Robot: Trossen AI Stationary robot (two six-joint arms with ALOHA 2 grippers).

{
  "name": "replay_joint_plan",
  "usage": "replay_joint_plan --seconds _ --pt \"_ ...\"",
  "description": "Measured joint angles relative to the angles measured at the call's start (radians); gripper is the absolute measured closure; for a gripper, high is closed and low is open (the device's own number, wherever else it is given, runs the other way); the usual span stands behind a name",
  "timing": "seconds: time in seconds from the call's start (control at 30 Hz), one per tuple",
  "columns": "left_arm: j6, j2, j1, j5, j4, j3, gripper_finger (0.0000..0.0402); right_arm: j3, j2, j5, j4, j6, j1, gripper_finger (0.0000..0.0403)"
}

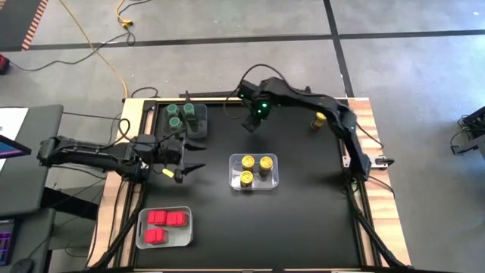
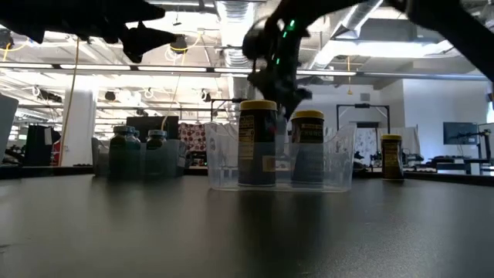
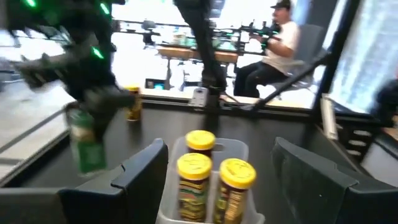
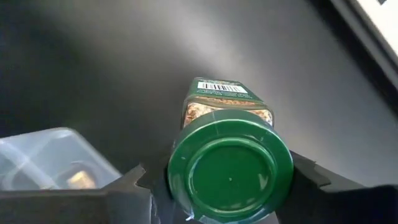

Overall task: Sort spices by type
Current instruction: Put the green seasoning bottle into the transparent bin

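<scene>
One barcode is all that reads on the green-lidded jar (image 4: 229,134), clamped between the right gripper (image 4: 230,177) fingers at the table's far side; left gripper (image 1: 189,157) half-open, empty.

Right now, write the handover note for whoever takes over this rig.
Right gripper: jaws shut on a green-lidded jar, held above the table beside the green bin.
Left gripper: jaws open, empty, between the green bin and the yellow bin.
Done: three green jars binned; three yellow jars binned; red jars in the front-left bin.
Left: bin the held jar, then fetch the lone yellow jar near the right arm.
</scene>
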Motion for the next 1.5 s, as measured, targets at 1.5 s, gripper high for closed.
replay_joint_plan --seconds 1.5 --pt "-0.018 0.000 0.080 -0.123 -0.024 0.000 0.0127 0.004 0.093 -0.011 0.060 -0.073 -0.023 0.0113"
